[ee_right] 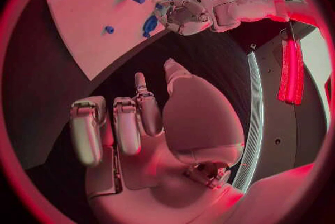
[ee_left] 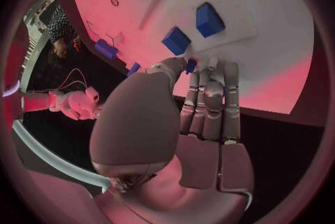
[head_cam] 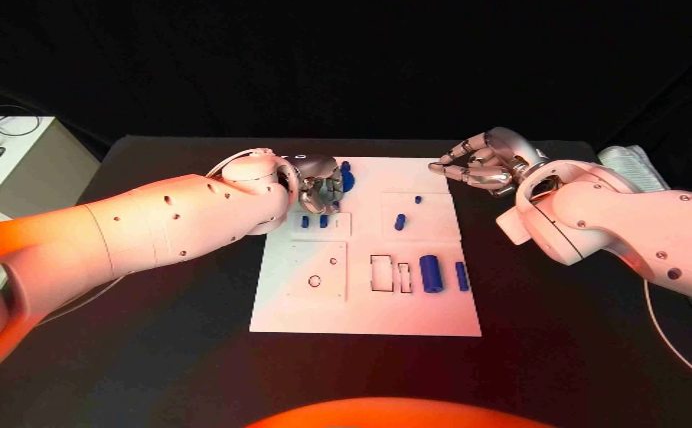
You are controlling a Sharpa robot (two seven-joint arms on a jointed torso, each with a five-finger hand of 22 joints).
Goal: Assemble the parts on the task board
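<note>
Black tabletop (head_cam: 173, 368) under white task board (head_cam: 368, 313) strewn with blue parts (head_cam: 430, 273), left hand (head_cam: 313, 186) over far edge fingers part open around small blue piece (ee_left: 190, 65), right hand (head_cam: 483, 166) beside far corner, fingers (ee_right: 129, 129) loosely curled, empty.

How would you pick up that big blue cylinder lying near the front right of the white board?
Pinch the cylinder across its middle from straight above, fingers on its two long sides. It lies flat on the board with free space either side, so probably the right hand, which holds nothing, suits best.
</note>
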